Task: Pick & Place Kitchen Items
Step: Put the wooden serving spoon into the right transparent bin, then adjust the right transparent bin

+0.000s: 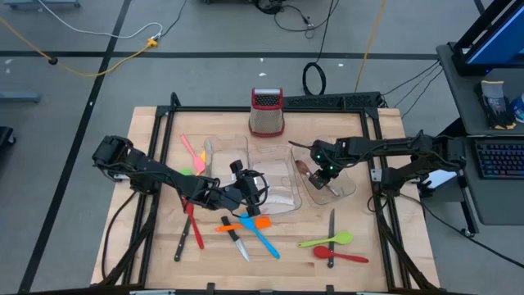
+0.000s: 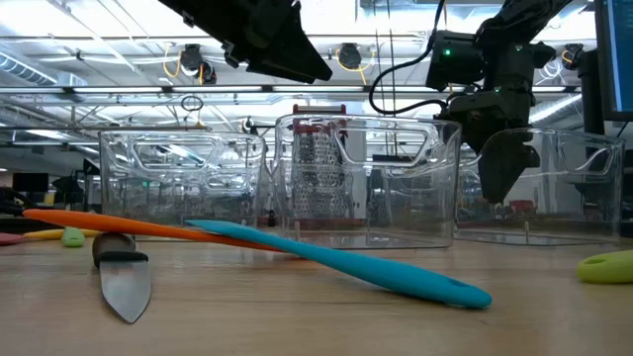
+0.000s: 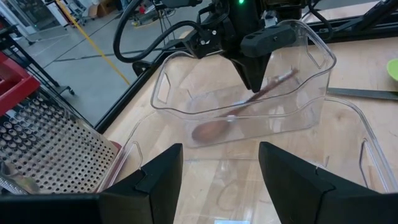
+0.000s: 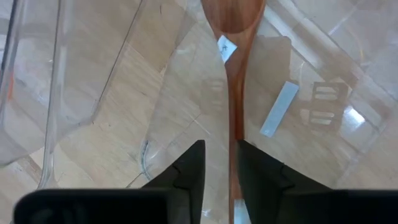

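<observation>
The right gripper (image 1: pixel 325 174) hangs inside the right-hand clear bin (image 1: pixel 348 187), straight over the brown wooden spoon (image 4: pixel 232 74). In the right wrist view the spoon's handle runs up between the two dark fingers (image 4: pixel 189 169), with its bowl lying ahead of the fingertips. The fingers stand narrowly parted beside the handle, with a sliver of gap showing on one side. Whether they grip the handle or have just let go, I cannot tell. The left wrist view shows the spoon slanting along the bin floor, bowl toward the left side of the table, handle rising under the right gripper. So the spoon's long axis lies in line with the gripper's reach, and the right arm is plainly the nearer one.

The left gripper (image 3: pixel 217 180) hovers over the middle clear bin (image 1: pixel 270 201), its fingers partly open and empty.

On the near part of the table the other utensils lie loose: an orange spatula (image 1: pixel 243 224) crossed by a blue one (image 1: pixel 264 242), a black-handled knife (image 1: pixel 235 238), a green spoon (image 1: pixel 327 240) and a red spoon (image 1: pixel 340 256) to the right. The steel box grater (image 1: pixel 266 113) stands at the far edge.

As I judge it, the spoon is at its drop spot, and the next step is a clean lift straight up and clear of the bin wall.
</observation>
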Action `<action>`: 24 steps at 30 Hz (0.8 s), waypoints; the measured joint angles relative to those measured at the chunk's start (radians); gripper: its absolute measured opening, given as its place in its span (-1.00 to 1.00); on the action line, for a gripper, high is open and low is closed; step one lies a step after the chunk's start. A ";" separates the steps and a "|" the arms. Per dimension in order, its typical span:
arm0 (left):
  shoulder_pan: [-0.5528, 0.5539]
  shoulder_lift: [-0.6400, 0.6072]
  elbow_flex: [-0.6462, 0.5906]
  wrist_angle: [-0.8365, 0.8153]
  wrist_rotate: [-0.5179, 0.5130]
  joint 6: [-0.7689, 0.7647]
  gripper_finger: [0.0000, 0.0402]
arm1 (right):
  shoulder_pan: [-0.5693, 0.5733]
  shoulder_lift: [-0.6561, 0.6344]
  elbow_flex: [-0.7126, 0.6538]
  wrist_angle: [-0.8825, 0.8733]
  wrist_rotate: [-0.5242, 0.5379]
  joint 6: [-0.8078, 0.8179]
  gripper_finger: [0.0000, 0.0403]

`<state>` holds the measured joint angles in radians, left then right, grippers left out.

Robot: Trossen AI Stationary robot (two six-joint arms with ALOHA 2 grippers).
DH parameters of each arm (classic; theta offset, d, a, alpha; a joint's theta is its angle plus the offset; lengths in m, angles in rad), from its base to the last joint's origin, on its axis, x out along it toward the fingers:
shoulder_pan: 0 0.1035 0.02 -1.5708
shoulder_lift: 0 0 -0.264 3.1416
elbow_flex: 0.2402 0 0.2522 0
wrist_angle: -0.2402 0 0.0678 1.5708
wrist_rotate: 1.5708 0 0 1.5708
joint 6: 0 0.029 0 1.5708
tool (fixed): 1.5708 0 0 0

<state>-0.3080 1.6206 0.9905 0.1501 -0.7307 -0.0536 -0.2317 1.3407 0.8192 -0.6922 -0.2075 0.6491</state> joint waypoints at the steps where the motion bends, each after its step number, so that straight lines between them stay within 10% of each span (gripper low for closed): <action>1: 0.000 0.000 0.000 0.000 0.000 0.000 0.08 | 0.000 0.000 0.000 0.000 -0.001 -0.001 -0.54; 11: -0.071 -0.085 0.001 -0.149 -0.130 -0.055 0.08 | 0.000 -0.162 0.001 -0.027 0.036 -0.036 -0.65; 24: -0.199 -0.280 0.000 -0.883 -0.274 -0.663 0.08 | 0.089 -0.507 0.002 -0.363 0.291 0.089 -0.99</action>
<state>-0.5071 1.3403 0.9909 -0.7331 -1.0046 -0.7165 -0.1432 0.8334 0.8207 -1.0556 0.0832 0.7378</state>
